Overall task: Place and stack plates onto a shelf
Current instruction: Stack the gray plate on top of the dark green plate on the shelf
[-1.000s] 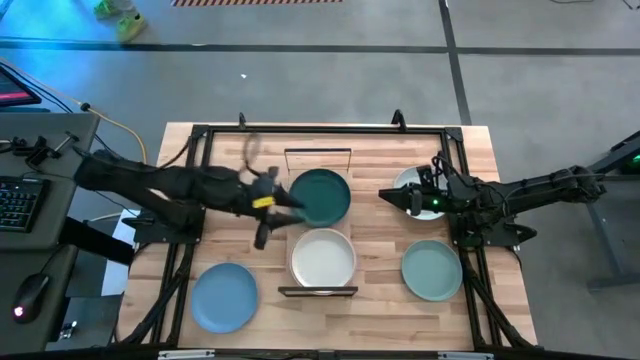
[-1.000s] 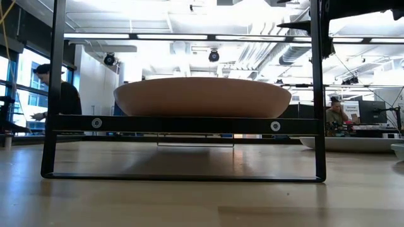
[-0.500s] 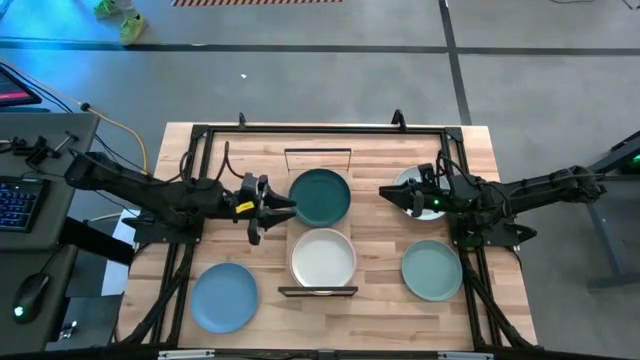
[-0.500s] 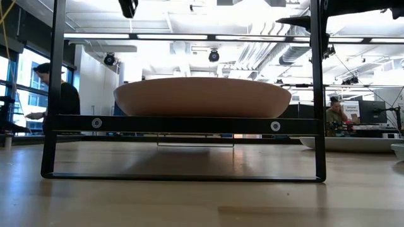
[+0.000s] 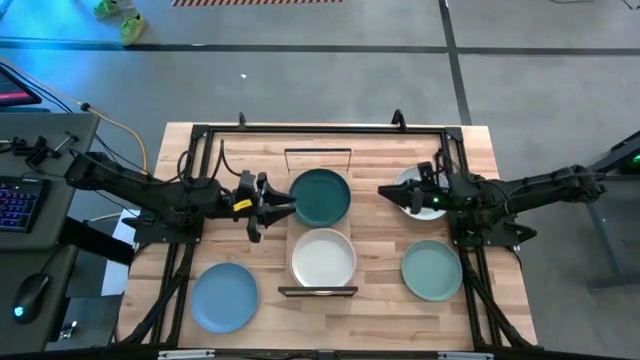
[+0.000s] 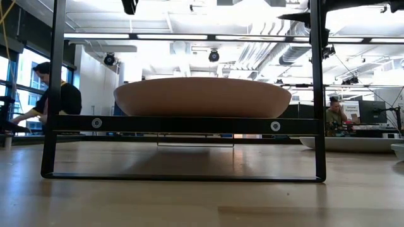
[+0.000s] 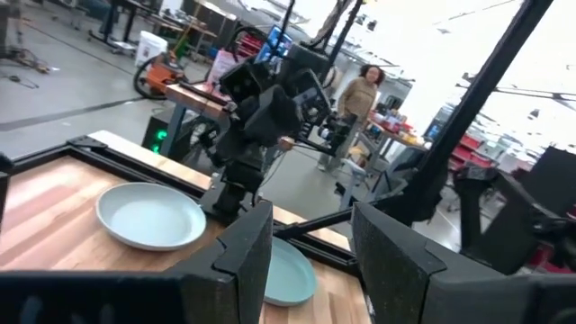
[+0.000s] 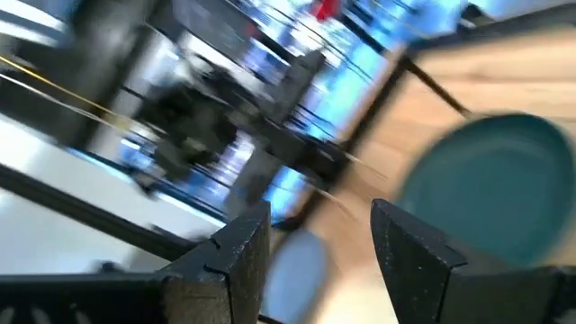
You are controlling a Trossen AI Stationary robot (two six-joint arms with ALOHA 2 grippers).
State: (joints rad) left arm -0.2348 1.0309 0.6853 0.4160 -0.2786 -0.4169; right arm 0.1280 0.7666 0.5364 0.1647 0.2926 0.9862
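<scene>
The shelf (image 5: 320, 156) runs from the far to the near side at mid-table. On it rest the dark teal plate (image 5: 320, 197) and, nearer, a whitish plate (image 5: 323, 258); the near one looks tan in the low view (image 6: 202, 96). My left gripper (image 5: 285, 205) is open and level, just left of the teal plate's rim, touching nothing. My right gripper (image 5: 386, 193) is open beside a second whitish plate (image 5: 408, 181), which it partly hides. The blue plate (image 5: 224, 297) and the sage green plate (image 5: 432, 270) lie on the tabletop. The pink plate is not seen.
Black wire frames (image 5: 318, 291) close the shelf's short ends, and one fills the low view (image 6: 57, 88). Black arm mounts (image 5: 470, 240) flank the table. The left wrist view shows the right arm (image 7: 261, 117) behind the whitish plate (image 7: 148, 216). People work in the room beyond (image 6: 60, 94).
My left gripper has drawn back from the dark teal plate's left rim toward the table's left, and its arm has straightened out. The teal plate stays where it was on the shelf. My right gripper has kept near the whitish plate.
</scene>
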